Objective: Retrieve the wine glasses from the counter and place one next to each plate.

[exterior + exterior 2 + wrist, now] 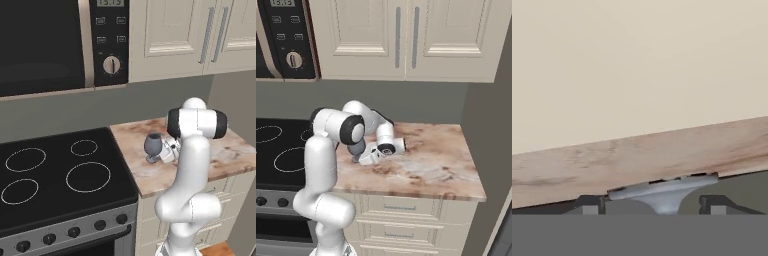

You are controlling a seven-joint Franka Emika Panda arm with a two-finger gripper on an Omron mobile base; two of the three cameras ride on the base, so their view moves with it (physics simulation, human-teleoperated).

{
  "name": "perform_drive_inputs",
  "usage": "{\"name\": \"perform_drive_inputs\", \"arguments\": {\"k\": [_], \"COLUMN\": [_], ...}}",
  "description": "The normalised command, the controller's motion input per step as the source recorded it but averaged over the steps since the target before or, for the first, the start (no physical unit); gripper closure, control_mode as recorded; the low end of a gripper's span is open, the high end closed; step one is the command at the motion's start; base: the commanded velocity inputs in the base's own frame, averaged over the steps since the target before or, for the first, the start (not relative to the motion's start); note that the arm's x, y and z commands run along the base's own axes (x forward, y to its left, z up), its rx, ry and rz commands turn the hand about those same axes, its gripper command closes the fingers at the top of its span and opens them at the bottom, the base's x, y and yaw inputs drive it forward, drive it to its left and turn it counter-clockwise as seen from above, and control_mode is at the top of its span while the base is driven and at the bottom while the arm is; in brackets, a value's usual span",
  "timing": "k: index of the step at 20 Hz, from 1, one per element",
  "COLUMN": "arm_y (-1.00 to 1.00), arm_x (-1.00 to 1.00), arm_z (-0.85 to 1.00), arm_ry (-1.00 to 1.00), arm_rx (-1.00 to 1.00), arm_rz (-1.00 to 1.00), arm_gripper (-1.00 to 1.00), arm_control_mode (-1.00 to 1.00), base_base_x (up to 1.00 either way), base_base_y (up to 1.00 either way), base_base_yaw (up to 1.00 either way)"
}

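Jaws of the gripper (652, 204) are open around the stem of a wine glass (153, 145) standing on the counter (227, 155) beside the stove (60, 175); it looks light, rigid, top-heavy and probably slippery, so low on the stem suits.

A rendered home kitchen. Shown by a black glass stovetop (55, 175) with four ring-marked burners and a row of dark knobs, a black-and-steel microwave (60, 42) mounted above it, cream panelled wall cabinets (401, 37) with metal bar handles, and a beige marble-like counter (426, 160) over cream drawers.
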Motion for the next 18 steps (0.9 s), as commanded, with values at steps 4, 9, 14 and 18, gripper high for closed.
{"name": "perform_drive_inputs", "arguments": {"k": [4, 9, 14, 18], "arm_y": [0.11, 0.0, 0.0, 0.0], "arm_x": [-0.32, -0.32, -0.31, -0.59], "arm_z": [0.3, 0.93, 0.86, 0.48], "arm_ry": [-0.01, 0.09, 0.17, 0.08], "arm_rx": [0.0, 0.0, 0.0, 0.0], "arm_rz": [0.0, 0.0, 0.0, 0.0], "arm_gripper": [1.0, 1.0, 1.0, 1.0], "arm_control_mode": [-1.0, -1.0, -1.0, -1.0], "base_base_x": [0.0, 0.0, 0.0, 0.0], "base_base_y": [0.0, 0.0, 0.0, 0.0], "base_base_yaw": [0.0, 0.0, 0.0, 0.0]}}
